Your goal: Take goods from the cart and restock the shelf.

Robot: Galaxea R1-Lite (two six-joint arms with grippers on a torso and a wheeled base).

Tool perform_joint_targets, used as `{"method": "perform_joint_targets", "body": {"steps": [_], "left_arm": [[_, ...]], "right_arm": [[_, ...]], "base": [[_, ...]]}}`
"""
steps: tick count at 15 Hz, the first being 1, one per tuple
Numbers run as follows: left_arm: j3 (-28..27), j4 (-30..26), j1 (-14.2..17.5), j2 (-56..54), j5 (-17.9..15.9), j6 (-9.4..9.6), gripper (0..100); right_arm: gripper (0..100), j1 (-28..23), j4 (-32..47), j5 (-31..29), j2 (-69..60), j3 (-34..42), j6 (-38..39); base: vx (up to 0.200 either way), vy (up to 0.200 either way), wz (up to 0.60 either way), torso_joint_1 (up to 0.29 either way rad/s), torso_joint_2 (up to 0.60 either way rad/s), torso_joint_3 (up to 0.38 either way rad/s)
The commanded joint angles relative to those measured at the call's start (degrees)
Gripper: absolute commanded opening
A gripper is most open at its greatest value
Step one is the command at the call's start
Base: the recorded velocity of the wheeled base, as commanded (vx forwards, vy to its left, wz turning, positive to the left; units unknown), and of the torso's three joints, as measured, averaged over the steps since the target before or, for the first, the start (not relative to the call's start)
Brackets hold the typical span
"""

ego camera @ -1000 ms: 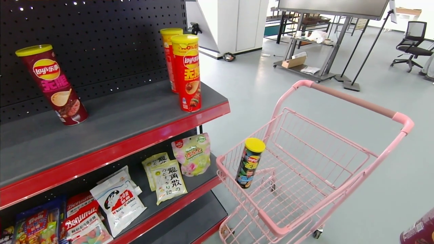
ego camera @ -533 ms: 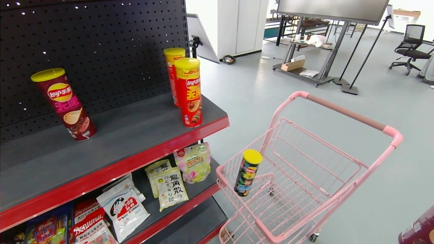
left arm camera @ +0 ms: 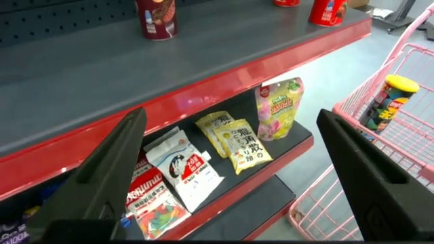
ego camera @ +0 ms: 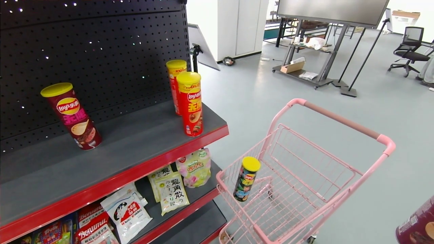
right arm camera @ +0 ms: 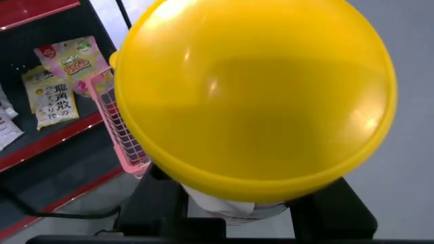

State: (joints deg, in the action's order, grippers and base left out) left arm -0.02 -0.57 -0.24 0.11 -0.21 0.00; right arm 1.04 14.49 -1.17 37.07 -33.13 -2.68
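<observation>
Change since earlier: everything in the head view, shelf, cart and floor alike, has slid downward together. The camera moved, not the goods. The held chip can (ego camera: 416,223) keeps its place at the robot's right.
Right gripper (right arm camera: 237,211): closed on the held chip can, with a dark finger on either side of the body beneath its yellow lid (right arm camera: 251,95).
Left gripper (left arm camera: 230,122): spread wide, empty, touching nothing. Snack bags (left arm camera: 237,139) lie ahead of it on the lower deck.
Cart (ego camera: 339,118): pink wire cart, forward and to the left of the right gripper. One dark-labelled chip can (ego camera: 247,183) stands in the corner nearest the shelf, not yet taken.
Shelf (ego camera: 135,145): the upper deck lies beyond the cart, well to the left of the right gripper. A maroon shelf can (ego camera: 73,117) and two red cans (ego camera: 190,105) stand on it, the red two close together.
Risk, transit: in my judgement, carrying the held chip can across to the deck means passing the cart's handle and rim, and a low path could strike them.
Risk, placement: the red cans stand near the deck's outer corner, so setting down too close could topple one off the edge.
Risk, sight: the yellow lid covers much of the right wrist view, so the can's lower end cannot be watched from there — placement would rest on the head view.
</observation>
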Motion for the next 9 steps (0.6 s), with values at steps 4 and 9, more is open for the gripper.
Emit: {"method": "perform_joint_targets", "body": {"steps": [4,9], "left_arm": [[0.02,-0.04,-0.02,-0.02,0.03,0.0,100],[0.02,-0.04,-0.02,-0.02,0.12,-0.09,100]], "right_arm": [[0,-0.07,-0.34,0.03,-0.33,2.28,-2.06],[0,0.02,-0.26,0.03,-4.2,4.39,-3.38]], "base": [[0.0,0.0,0.3,0.038,-0.09,-0.05],[0.0,0.0,0.6,0.006,0.0,-0.002]]}}
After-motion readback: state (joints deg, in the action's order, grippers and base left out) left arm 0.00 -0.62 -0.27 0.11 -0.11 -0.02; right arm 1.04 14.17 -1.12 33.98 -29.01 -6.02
